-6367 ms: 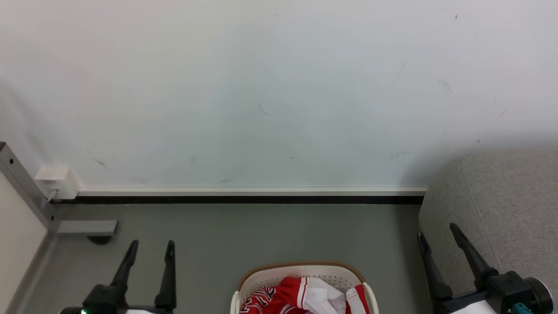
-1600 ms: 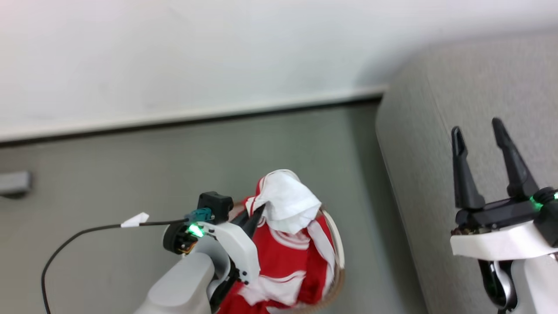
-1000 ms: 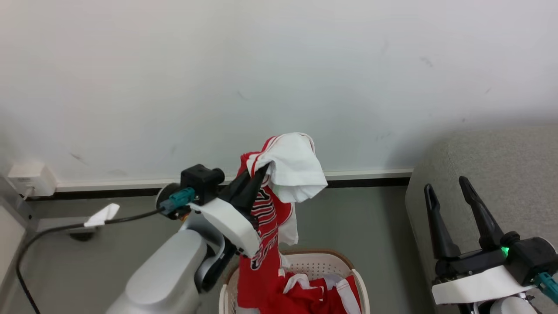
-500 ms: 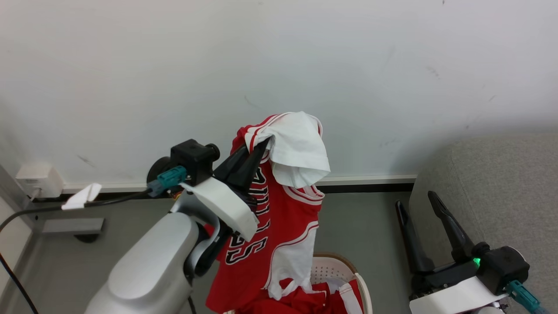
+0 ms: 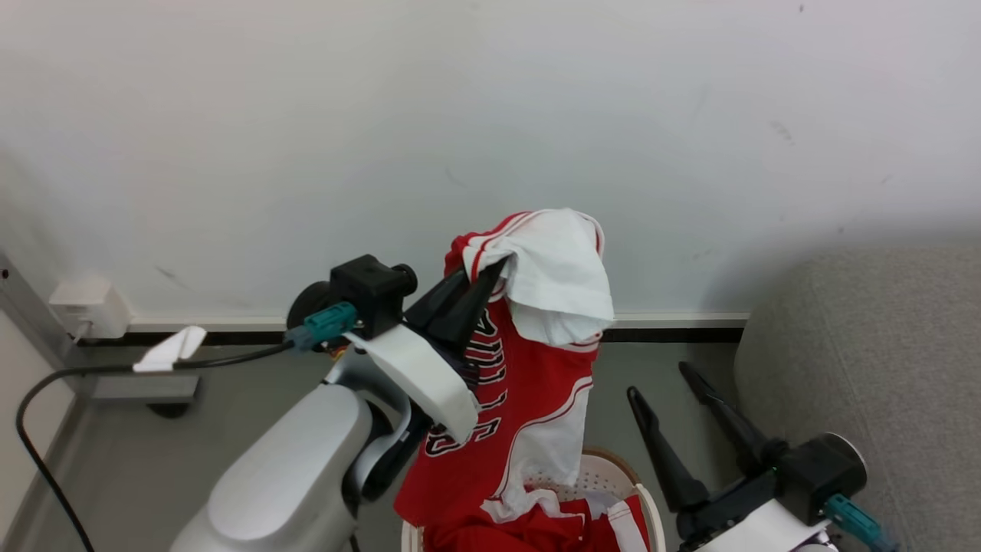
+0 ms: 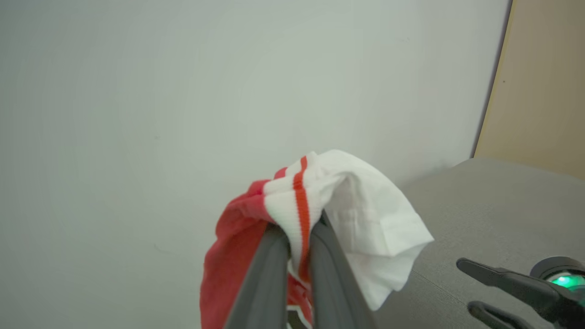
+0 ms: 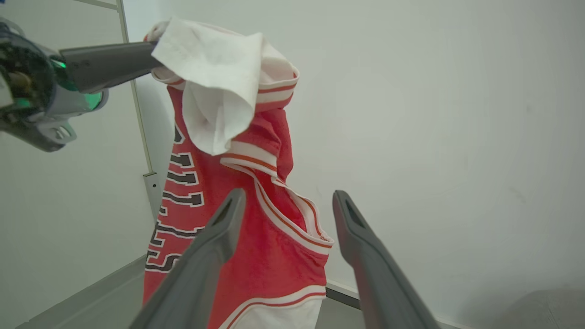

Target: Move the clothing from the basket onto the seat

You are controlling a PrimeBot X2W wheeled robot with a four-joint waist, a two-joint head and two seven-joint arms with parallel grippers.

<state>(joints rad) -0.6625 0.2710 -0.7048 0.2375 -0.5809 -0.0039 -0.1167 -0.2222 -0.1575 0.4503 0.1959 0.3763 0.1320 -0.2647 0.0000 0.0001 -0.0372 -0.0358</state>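
Left hand (image 5: 494, 270) tight on the red jersey (image 5: 529, 383) above the basket (image 5: 594, 483); right hand (image 5: 659, 379) wide apart, empty

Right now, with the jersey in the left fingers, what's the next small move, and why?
Probably bring the right fingers in to take the jersey: the left ones are shut on the jersey, which hangs above the basket, and the sofa sits to its right.

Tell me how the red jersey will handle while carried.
Probably floppy: the jersey hangs limp and folded from the shut left gripper. Likely light, since a pinch on one edge lifts it. Its hem hangs down to the basket, so it may drag or swing.
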